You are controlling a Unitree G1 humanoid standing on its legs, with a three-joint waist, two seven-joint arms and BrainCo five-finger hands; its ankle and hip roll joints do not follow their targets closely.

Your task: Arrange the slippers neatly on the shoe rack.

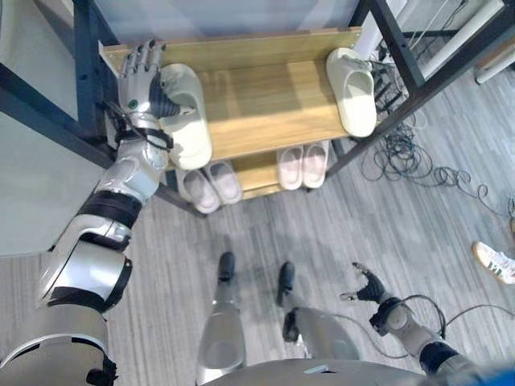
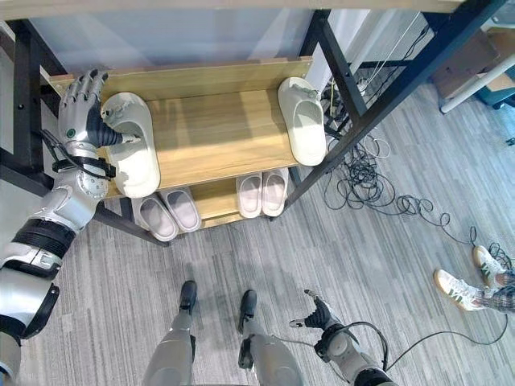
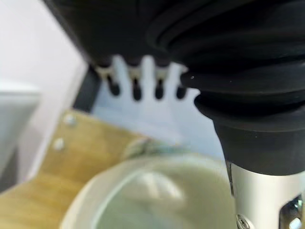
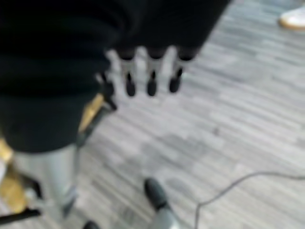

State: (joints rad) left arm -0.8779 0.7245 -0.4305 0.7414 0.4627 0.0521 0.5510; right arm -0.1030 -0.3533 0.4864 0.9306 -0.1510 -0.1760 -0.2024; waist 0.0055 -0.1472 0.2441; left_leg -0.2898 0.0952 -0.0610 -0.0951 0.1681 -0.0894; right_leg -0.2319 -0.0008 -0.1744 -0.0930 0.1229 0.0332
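A white slipper (image 1: 189, 121) lies at the left end of the wooden upper shelf (image 1: 265, 104) of the shoe rack. My left hand (image 1: 141, 76) rests beside its toe end with straight fingers (image 3: 136, 88), the thumb reaching over the slipper's (image 3: 157, 195) foot opening. A second white slipper (image 2: 302, 119) lies at the shelf's right end, toe towards the back. My right hand (image 2: 318, 310) hangs low over the floor, away from the rack, its fingers (image 4: 151, 81) straight and holding nothing.
Two pairs of pale pink slippers (image 1: 211, 183) (image 1: 304, 165) sit on the lower shelf. Black frame posts (image 2: 354, 88) flank the rack. A tangle of cables (image 1: 402, 153) lies on the floor by its right leg. A person's shoes (image 2: 459, 289) stand at the right.
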